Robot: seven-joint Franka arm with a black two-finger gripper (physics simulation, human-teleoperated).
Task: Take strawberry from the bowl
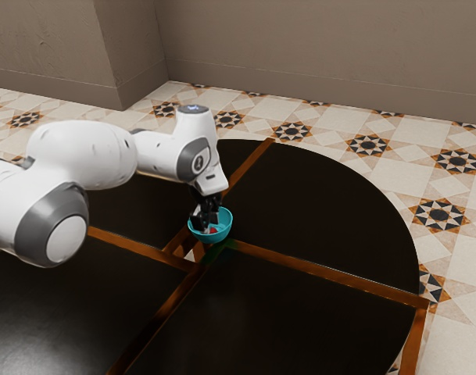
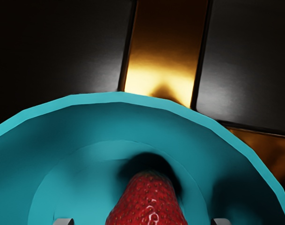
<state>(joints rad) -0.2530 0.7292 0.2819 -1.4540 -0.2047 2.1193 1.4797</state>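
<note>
The strawberry (image 2: 149, 202) lies inside the bowl (image 2: 105, 98), which sits on the counter (image 1: 323, 211). The claw (image 1: 204, 224) reaches into the bowl, spread wide, its fingers (image 2: 63, 221) on either side of the fruit with gaps. The step in hand seems to be the grasp: keep centred, close evenly and gently, then lift straight up, clear of the bowl's rim.
</note>
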